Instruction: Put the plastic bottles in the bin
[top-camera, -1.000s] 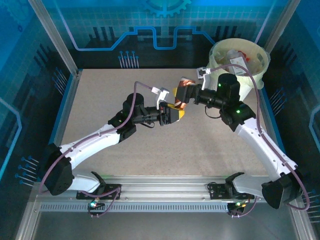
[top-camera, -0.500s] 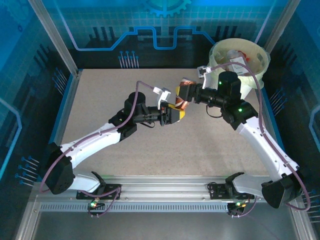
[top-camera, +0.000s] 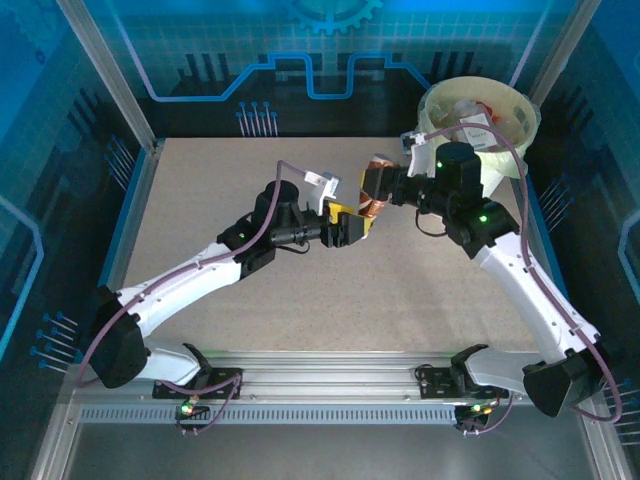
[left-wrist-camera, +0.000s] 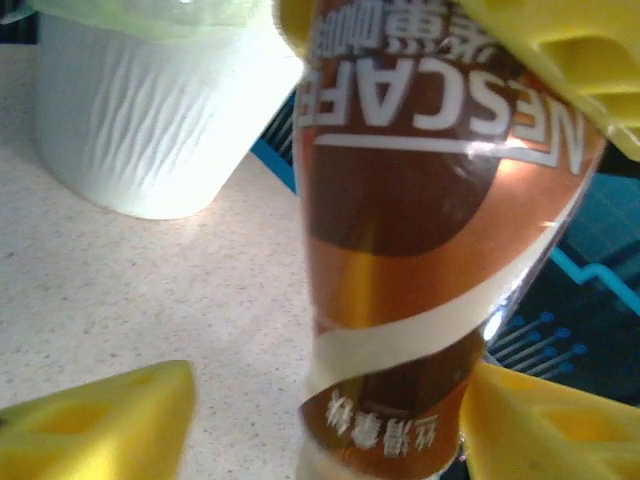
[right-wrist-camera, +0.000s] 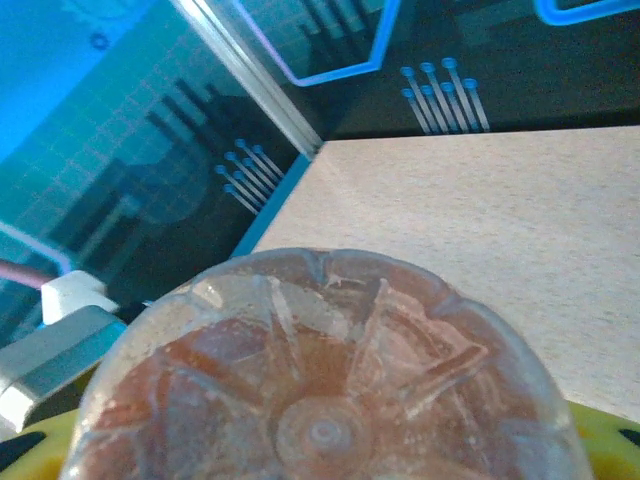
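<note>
Brown bottle (top-camera: 377, 203): a plastic coffee bottle with a brown label is hanging in the air above the middle of the bench (top-camera: 230, 190), between the two hands and well short of the bin.
Bottle's direction: its long axis is running close to level with a slight lean. The ribbed base (right-wrist-camera: 320, 400) is facing sideways toward the right wrist camera. The label's lettering (left-wrist-camera: 440, 110) is reading upside down in the left wrist view, so the neck end is probably pointing toward the left hand; the cap is not visible.
Right hand (top-camera: 380, 183): it is pinching the bottle's base end from the right.
Left hand (top-camera: 352, 228): it is spread. One of its yellow fingers (left-wrist-camera: 110, 420) is standing apart from the bottle, and the other is sitting just beside it.
Step in hand: this looks like a mid-air handover, with the right hand carrying the weight.
Bin (top-camera: 530, 112): the white bucket is standing at the far right corner behind the right arm, with other bottles (top-camera: 478, 118) lying inside.
Next move: the left arm needs to be backing clear, and the right arm swinging the bottle over the rim before letting go.
</note>
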